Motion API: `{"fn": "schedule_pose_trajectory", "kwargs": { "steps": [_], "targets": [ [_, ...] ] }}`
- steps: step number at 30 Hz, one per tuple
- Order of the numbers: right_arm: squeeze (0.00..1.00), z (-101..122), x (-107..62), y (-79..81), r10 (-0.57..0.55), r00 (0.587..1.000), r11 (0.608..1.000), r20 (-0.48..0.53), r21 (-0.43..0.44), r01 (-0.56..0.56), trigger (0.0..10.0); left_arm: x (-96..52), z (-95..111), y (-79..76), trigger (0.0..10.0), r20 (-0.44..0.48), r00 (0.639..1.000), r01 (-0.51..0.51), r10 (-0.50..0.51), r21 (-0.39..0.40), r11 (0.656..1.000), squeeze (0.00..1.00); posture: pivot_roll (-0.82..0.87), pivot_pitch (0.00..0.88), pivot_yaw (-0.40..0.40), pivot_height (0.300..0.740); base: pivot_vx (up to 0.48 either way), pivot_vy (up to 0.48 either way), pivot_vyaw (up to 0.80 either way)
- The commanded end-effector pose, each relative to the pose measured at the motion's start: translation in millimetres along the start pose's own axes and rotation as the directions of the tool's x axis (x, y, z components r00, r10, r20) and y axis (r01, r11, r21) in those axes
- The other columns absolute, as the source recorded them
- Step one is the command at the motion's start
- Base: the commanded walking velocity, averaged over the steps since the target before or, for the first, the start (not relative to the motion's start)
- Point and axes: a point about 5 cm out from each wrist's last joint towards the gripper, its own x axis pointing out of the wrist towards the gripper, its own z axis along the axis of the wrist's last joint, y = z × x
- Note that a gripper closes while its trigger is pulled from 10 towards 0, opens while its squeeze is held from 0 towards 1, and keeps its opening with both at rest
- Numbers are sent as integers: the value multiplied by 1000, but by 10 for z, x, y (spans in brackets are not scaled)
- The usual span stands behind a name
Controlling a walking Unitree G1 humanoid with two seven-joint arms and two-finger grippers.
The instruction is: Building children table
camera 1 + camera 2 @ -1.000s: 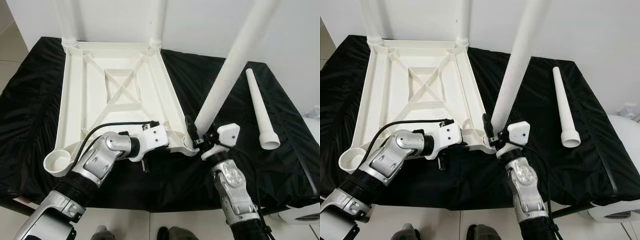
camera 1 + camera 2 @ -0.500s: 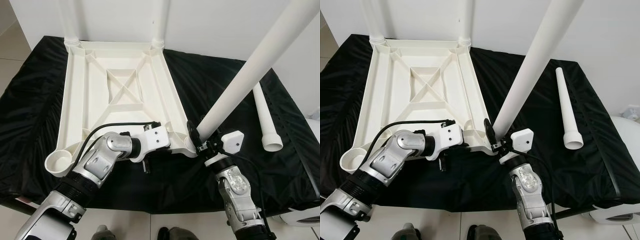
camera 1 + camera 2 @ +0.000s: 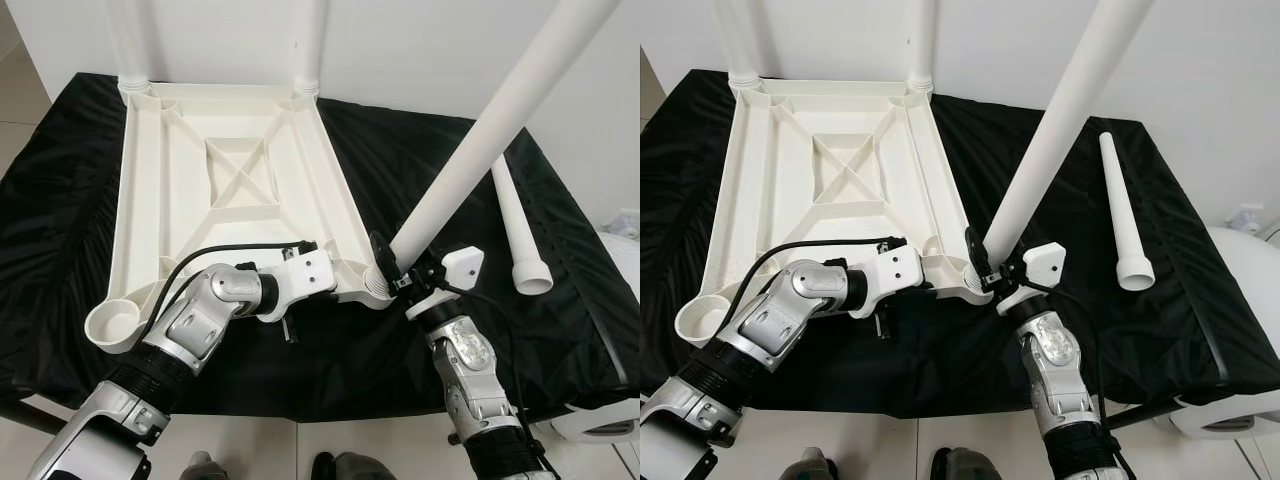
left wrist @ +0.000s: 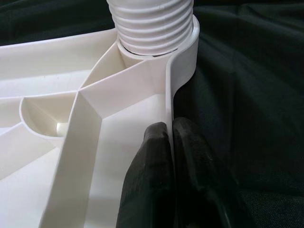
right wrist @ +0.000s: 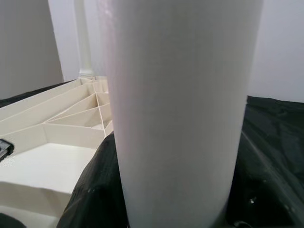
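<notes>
Held leg: the white table leg [image 3: 470, 160] is in the grasp of the right end effector [image 3: 398, 276], with its threaded end seated in the near right corner socket [image 4: 156, 35] of the upturned table frame [image 3: 190, 190].
Change: over the last second the leg swings from a steep tilt to a flatter one, then back to a steeper tilt; its foot stays at the socket.
Meaning: judged as threading or aligning in progress; the leg is not yet upright, so this corner is not finished.
Left end effector [image 4: 171, 156]: clenched on the frame's near edge wall beside the socket, bracing the frame.
Fitted legs: two legs [image 3: 310, 45] stand at the far corners.
Open socket: near left corner socket [image 3: 112, 325] is empty.
Spare leg [image 3: 518, 225]: lies on the black-covered tabletop [image 3: 60, 200], well apart to the right.
</notes>
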Motion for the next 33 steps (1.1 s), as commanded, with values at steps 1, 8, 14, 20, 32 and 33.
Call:
{"fn": "schedule_pose_trajectory", "kwargs": {
  "steps": [1,8,14,20,32,33],
  "targets": [
    [0,-757,-717,-333,-147,855,979,-498,50,197,10000,-150,-55,97,10000,-8,998,-69,69,-15,998,0,36,90,-73,740,0,0,0],
    [0,-744,-760,-196,-29,878,985,-478,137,107,10000,-145,-55,89,10000,-8,998,-65,65,-15,998,0,30,89,-69,740,0,0,0],
    [0,-728,-807,-207,7,883,979,-470,182,89,10000,-137,-54,84,10000,-6,998,-61,61,-16,998,0,26,89,-66,740,0,0,0],
    [0,-714,-806,-281,70,872,969,-485,240,55,10000,-130,-49,86,10000,-5,998,-57,57,-14,998,0,23,91,-64,740,0,0,0],
    [0,-390,-353,-458,21,949,976,-314,212,49,10000,-129,-47,85,10000,-2,998,-59,59,-21,998,0,28,94,-74,740,0,0,0],
    [0,-390,-353,-458,21,949,976,-314,212,49,10000,-129,-47,85,10000,-2,998,-59,59,-21,998,0,28,94,-74,740,0,0,0]
  ]
}}
